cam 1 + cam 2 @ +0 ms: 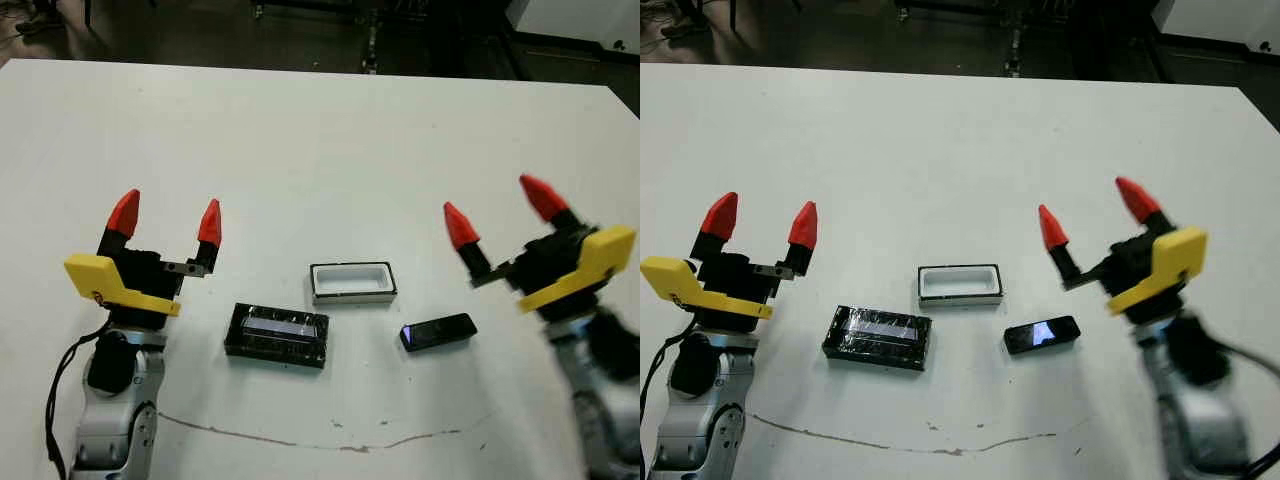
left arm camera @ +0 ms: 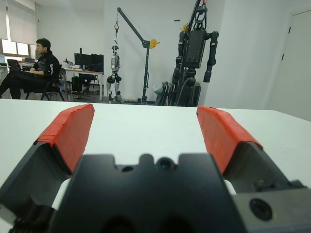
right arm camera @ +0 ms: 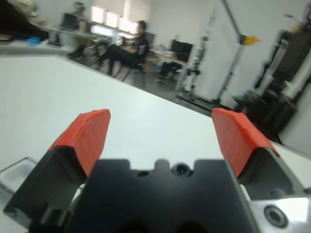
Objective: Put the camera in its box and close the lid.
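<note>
Three small things lie in a loose row near the front of the white bench [image 1: 300, 130]. In the middle sits the box [image 1: 352, 281], a shallow white-walled tray, open and with nothing inside it. Just to the robot's left of it and a little nearer the robot lies the lid [image 1: 277, 335], flat, black and glossy, with a pale strip across its top face. On the other side, close to the box but not touching it, the camera [image 1: 438, 331] lies flat on the bench, a slim black bar slightly angled, light glinting off its shiny surface.

The left gripper [image 1: 167, 223] is raised off the bench beside the lid, on the side away from the box, its two red-tipped fingers spread wide and holding nothing. The right gripper [image 1: 495, 211] hangs just beyond the camera on the robot's right, tilted inward, its fingers likewise spread wide and empty. The camera lies below and slightly inboard of those fingertips, clear of them.

Beyond the bench a person [image 2: 36, 68] sits at a desk.
</note>
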